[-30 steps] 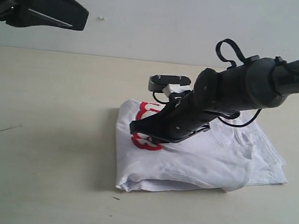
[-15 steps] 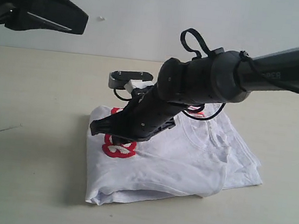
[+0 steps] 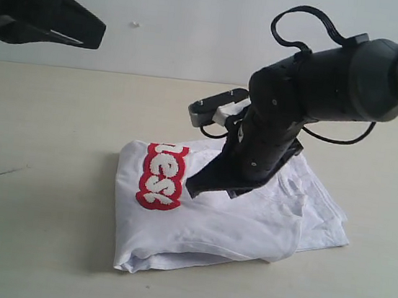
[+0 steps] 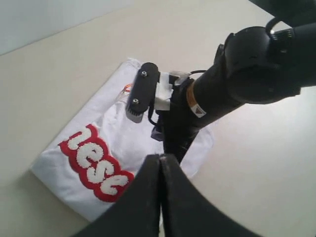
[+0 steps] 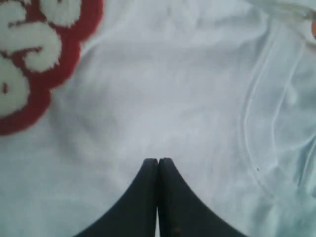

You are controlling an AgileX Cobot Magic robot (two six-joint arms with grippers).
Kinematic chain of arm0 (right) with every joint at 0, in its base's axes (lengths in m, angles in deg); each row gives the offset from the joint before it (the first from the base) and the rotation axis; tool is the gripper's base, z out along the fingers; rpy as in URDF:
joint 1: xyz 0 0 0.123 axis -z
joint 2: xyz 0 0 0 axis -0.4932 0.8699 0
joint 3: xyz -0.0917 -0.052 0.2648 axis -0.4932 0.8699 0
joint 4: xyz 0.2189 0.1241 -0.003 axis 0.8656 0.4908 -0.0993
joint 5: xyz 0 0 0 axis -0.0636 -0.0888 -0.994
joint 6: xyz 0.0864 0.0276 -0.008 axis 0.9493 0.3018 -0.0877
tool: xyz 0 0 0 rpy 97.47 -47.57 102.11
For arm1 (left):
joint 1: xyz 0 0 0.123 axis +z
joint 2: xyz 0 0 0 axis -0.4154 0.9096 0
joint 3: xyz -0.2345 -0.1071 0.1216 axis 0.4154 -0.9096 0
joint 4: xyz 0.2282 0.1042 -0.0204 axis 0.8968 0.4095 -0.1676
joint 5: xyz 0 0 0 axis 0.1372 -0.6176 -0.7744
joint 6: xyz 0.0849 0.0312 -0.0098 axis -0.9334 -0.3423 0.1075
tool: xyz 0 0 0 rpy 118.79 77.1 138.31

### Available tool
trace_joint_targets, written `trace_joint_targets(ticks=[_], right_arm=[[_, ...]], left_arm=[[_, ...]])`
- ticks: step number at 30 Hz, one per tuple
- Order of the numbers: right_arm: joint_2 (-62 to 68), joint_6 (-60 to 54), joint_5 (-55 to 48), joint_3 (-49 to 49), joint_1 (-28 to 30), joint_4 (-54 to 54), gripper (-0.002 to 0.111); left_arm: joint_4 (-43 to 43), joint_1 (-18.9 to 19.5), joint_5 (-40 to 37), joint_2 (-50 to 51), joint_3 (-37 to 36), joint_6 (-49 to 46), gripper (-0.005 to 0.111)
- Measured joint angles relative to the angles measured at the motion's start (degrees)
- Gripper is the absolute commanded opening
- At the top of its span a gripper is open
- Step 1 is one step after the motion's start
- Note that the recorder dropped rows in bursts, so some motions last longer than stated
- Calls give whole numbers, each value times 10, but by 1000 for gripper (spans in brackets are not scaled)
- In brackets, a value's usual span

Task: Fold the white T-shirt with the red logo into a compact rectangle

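Half a second ago the right gripper [image 3: 192,189] sat low over the red logo [image 3: 161,176] and hid most of it. Now that arm has swung up and back toward the right, and the patch lies in plain sight, its puffy white letters running across the left end of the white T-shirt [image 3: 248,224]. The shirt itself has not budged in that half second (a full second ago it lay further to the right on the table [image 3: 28,237]). It lies folded into a rough, thick rectangle in the middle of the tabletop, with the logo end to the left and the looser stacked layers to the right. The right gripper hangs just beside the logo, over plain white cloth, its tip pointing down and to the left. Its two black fingers [image 5: 143,197] are pressed flat together with nothing pinched between them, and from where I stand I cannot tell whether the tip rests on the fabric or hovers a shade above it. The left gripper [image 3: 97,32] stays where it was, high at the upper left and well apart from the shirt. Its fingers [image 4: 143,197] are likewise closed tight against each other and hold nothing, and its camera looks down on the logo and on the other arm's wrist.
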Motion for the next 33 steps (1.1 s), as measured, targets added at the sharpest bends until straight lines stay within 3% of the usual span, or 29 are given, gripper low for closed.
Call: trace_joint_targets(ticks=[12,18,22,24,27,29,33], right_arm=[[-5,-2,41,119,-15,23,0],[22,-84,113,96,-70,145,0],[29,-66,99,74,-77,118,1],[18,-23,89,74,-77,76,6],[-31,60,81,74,-73,-13,32],[-56,96,70,74,-54,-43,42],[-65,120,36,74,-4,-56,52]], left_arm=[[6,0,-3,-8,0,0,0],[6,0,-3,-8,0,0,0],[6,0,-3,-8,0,0,0],[6,0,-3,-8,0,0,0],[6,0,-6,-8,0,0,0],[6,0,-7,-8,0,0,0],[6,0,-8,-8,0,0,0]])
